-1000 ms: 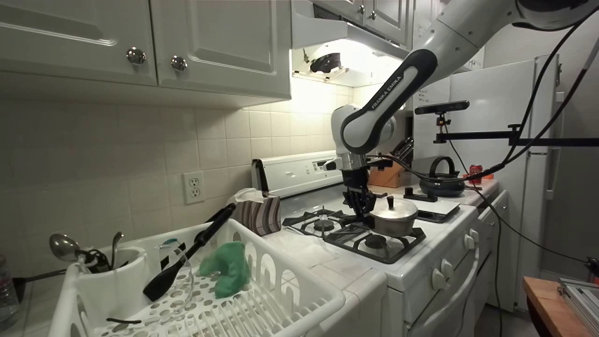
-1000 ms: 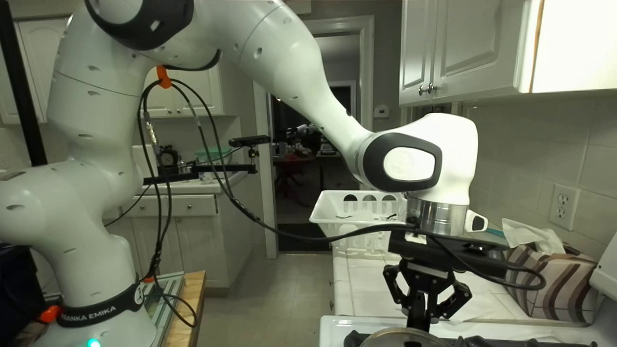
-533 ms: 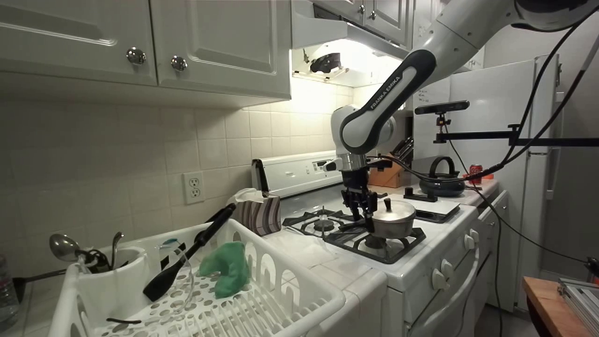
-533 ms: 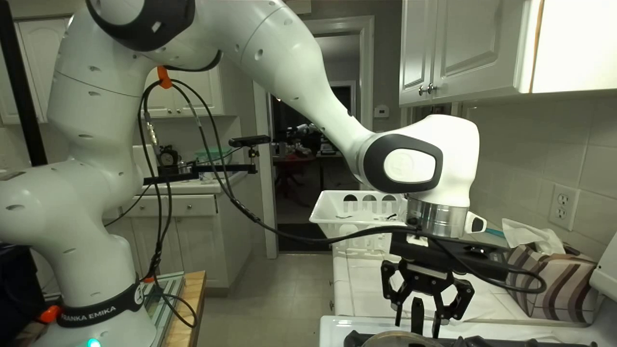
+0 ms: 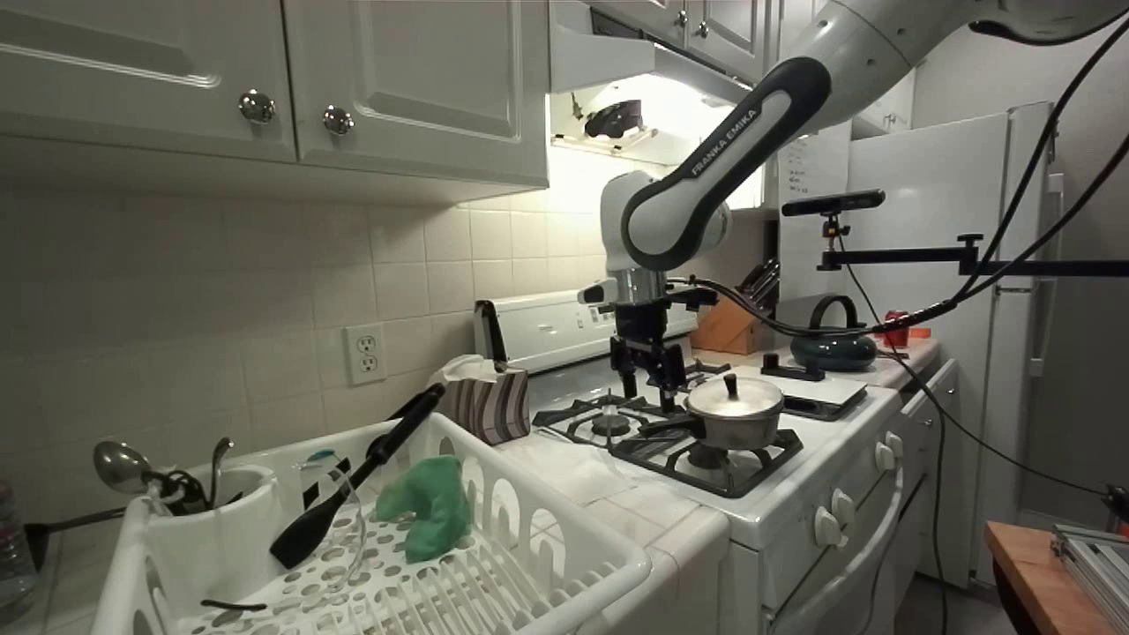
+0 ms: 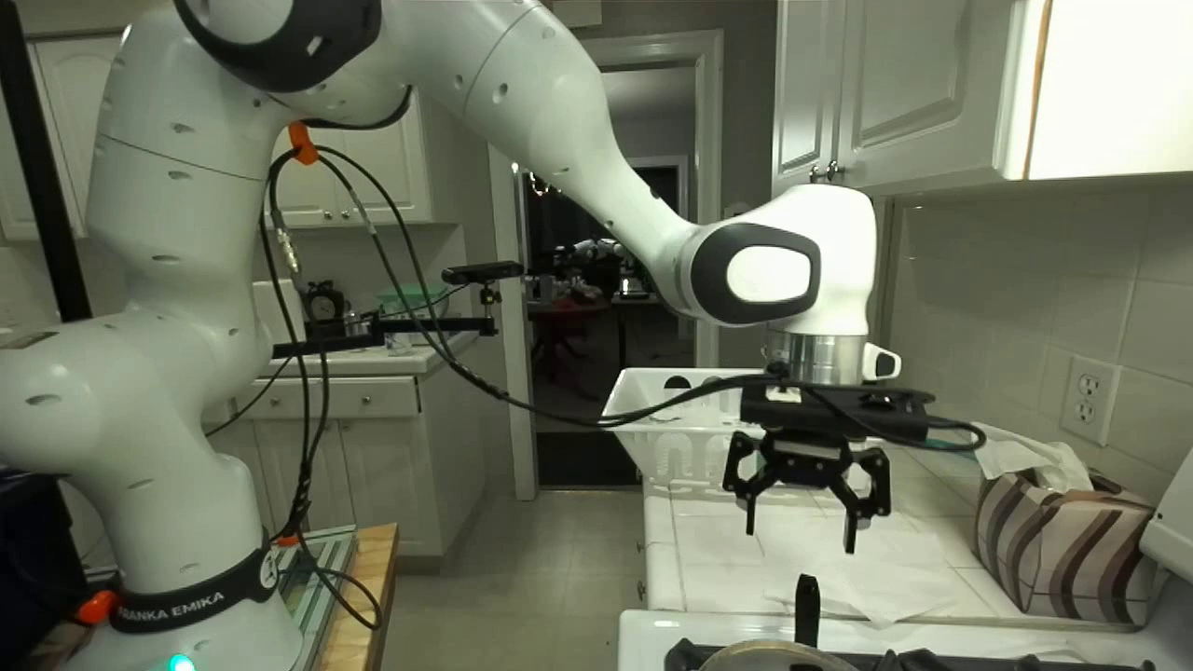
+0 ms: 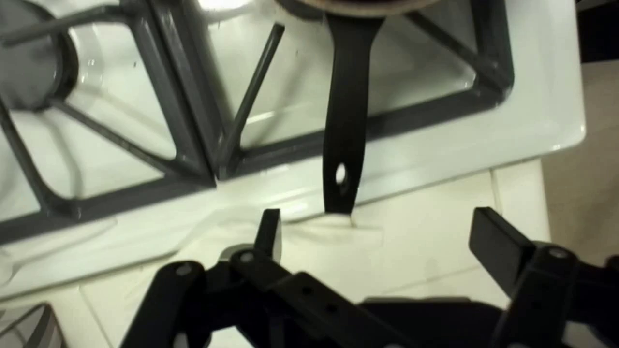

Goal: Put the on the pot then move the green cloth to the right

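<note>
A silver pot [image 5: 739,429] with a lid [image 5: 734,399] on top stands on the stove grate in an exterior view. Its black handle [image 7: 346,106] points toward my gripper in the wrist view, and the handle's end reaches past the stove edge. My gripper [image 5: 649,397] is raised beside the pot, apart from the handle. Its jaws are wide open, with nothing between the fingers [image 7: 500,246]. The green cloth [image 5: 432,507] lies inside the white dish rack in an exterior view, well away from the gripper.
The dish rack [image 5: 609,582] holds a black spatula [image 5: 357,481] and a utensil cup. A striped tissue box [image 6: 1062,550] stands on the counter by the stove. A kettle [image 5: 833,348] and knife block [image 5: 725,324] are farther along. Cabinets and a range hood [image 5: 609,53] hang above.
The gripper has opened and let go of the pot handle. It has risen and moved away from the pot, toward the dish rack. The pot shifted slightly, then stayed on the grate.
</note>
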`<state>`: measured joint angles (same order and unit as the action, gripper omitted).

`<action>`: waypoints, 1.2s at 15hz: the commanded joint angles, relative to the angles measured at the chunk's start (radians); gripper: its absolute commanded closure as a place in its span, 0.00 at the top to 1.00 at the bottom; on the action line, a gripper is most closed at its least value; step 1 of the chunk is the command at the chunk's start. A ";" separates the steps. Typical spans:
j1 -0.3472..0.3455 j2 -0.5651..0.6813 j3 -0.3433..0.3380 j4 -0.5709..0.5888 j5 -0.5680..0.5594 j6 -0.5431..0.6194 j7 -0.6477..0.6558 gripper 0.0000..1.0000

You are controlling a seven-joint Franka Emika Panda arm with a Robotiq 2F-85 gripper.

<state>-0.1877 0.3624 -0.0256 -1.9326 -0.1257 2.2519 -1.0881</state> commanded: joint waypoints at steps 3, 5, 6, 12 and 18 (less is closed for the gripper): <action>0.089 0.008 0.040 0.083 0.012 0.132 0.169 1.00; 0.117 0.031 0.047 0.136 0.007 0.189 0.255 1.00; 0.127 0.041 0.051 0.161 0.003 0.210 0.288 1.00; 0.171 0.096 0.114 0.246 -0.005 0.226 0.316 1.00; 0.173 0.089 0.128 0.228 -0.007 0.218 0.308 1.00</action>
<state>-0.0102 0.4513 0.0968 -1.7067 -0.1280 2.4730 -0.7837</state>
